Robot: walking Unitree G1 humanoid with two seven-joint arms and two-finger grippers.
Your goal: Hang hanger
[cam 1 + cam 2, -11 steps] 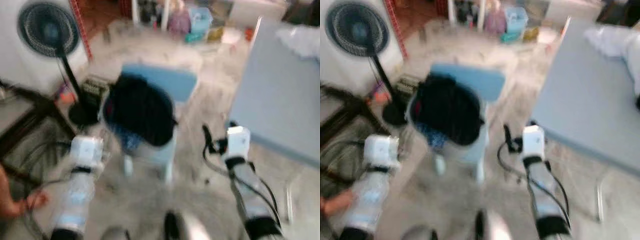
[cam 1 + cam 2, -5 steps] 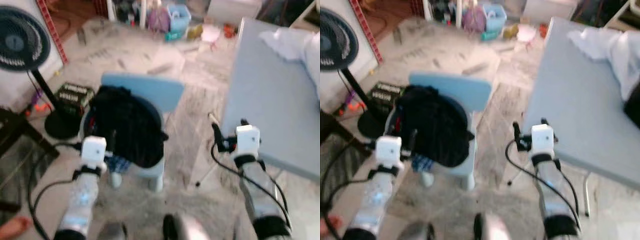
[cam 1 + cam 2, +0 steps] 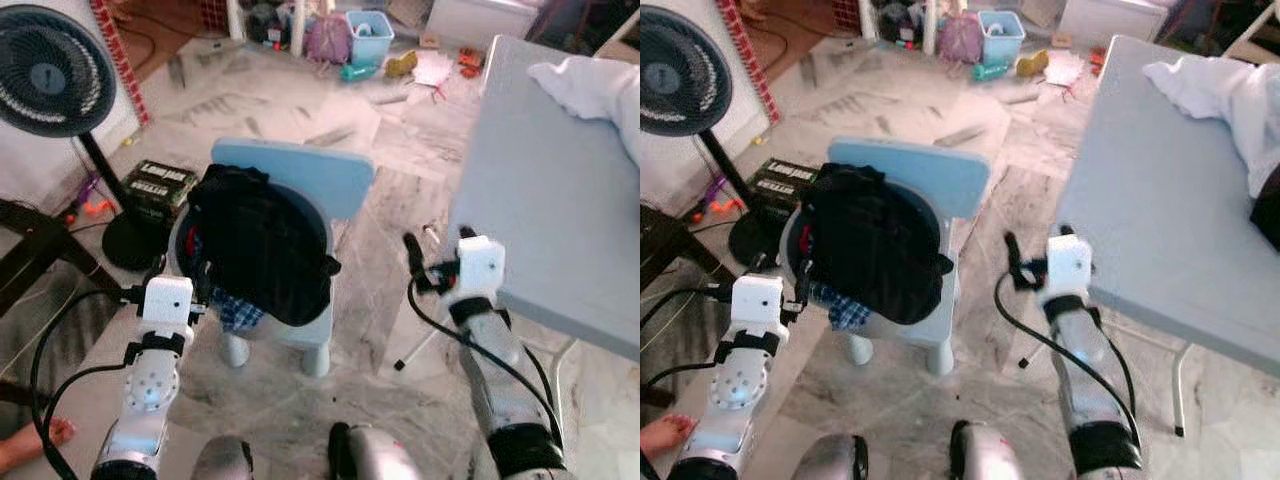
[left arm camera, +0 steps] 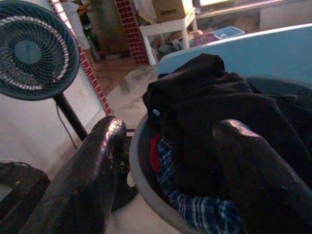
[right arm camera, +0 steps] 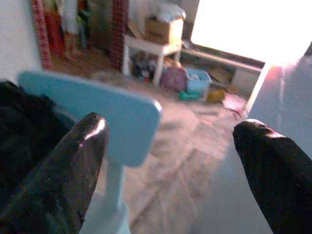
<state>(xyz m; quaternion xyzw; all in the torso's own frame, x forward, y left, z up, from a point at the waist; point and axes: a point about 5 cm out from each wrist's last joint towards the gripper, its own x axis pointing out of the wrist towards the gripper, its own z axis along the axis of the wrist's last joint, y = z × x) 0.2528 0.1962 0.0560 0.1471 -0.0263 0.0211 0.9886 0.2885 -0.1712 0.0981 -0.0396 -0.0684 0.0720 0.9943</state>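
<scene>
A grey round basin (image 3: 181, 236) sits on a light blue chair (image 3: 322, 172), heaped with a black garment (image 3: 262, 238) and a blue plaid cloth (image 3: 236, 312). My left gripper (image 4: 170, 127) is open, at the basin's near left rim, its fingers (image 4: 97, 165) to either side of the rim. My right gripper (image 5: 170, 127) is open with nothing in it, held up between the chair and the grey table (image 3: 540, 180). In the left eye view the left gripper (image 3: 180, 285) is at the basin's edge and the right gripper (image 3: 437, 246) is by the table's corner.
A white cloth (image 3: 590, 85) lies on the table at the far right. A standing fan (image 3: 50, 72), a black box (image 3: 155, 182) and a dark bench (image 3: 25, 250) are on the left. A person's foot (image 3: 32, 445) is at the lower left. Boxes and toys (image 3: 350, 25) crowd the far floor.
The whole picture has shifted and sharpened, so the camera moved. Both arms stay raised in much the same pose, with the left gripper now close to the basin's rim.
</scene>
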